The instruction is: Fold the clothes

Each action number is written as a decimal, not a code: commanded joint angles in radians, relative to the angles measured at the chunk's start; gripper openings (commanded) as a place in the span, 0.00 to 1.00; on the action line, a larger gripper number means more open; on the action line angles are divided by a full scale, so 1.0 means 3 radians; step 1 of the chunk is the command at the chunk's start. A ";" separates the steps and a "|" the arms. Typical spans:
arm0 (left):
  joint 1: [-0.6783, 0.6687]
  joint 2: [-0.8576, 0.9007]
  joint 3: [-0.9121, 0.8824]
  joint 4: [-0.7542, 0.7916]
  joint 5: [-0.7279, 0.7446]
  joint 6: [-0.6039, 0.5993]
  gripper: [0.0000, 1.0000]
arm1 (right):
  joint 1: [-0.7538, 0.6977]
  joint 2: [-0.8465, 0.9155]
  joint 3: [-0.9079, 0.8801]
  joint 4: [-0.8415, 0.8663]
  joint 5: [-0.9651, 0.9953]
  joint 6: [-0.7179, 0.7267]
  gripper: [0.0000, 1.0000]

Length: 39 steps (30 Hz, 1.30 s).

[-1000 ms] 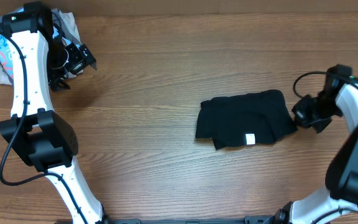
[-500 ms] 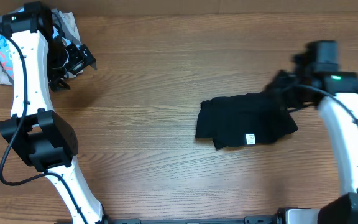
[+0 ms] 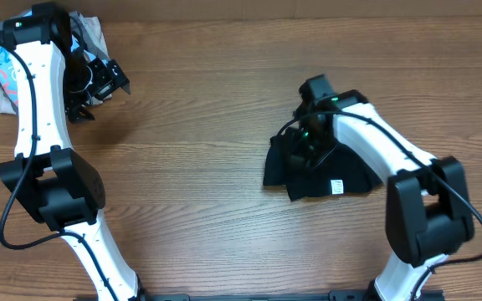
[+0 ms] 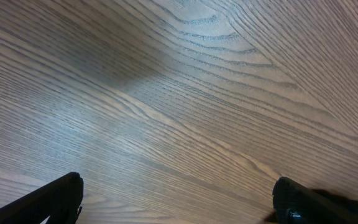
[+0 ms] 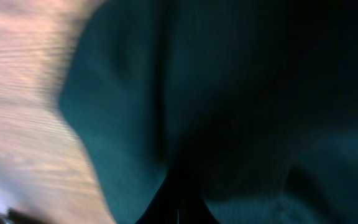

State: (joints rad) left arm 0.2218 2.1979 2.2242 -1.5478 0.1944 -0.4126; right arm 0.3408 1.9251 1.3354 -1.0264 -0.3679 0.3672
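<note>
Here, over the wooden table (image 3: 224, 217), left fingers (image 4: 55, 196) gape empty; right fingers (image 5: 178, 208) closed above the clothes (image 3: 316, 186).

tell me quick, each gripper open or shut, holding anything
Left gripper: open, holding nothing, over the bare table.
Right gripper: shut, close over the black garment; whether it pinches fabric cannot be told.

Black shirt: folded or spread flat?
Folded, roughly: the black shirt lies as a compact, uneven bundle with overlapping layers, its white label showing.
</note>
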 commanded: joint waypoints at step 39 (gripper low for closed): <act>-0.1010 0.0005 -0.0306 0.0736 0.0907 0.1104 1.00 | -0.0338 -0.1865 0.0061 -0.0743 0.1302 0.0540 1.00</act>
State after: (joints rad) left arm 0.0097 2.1979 2.1849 -1.3777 0.4118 -0.1364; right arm 0.2508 1.3895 1.3380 -1.2568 0.0086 0.5194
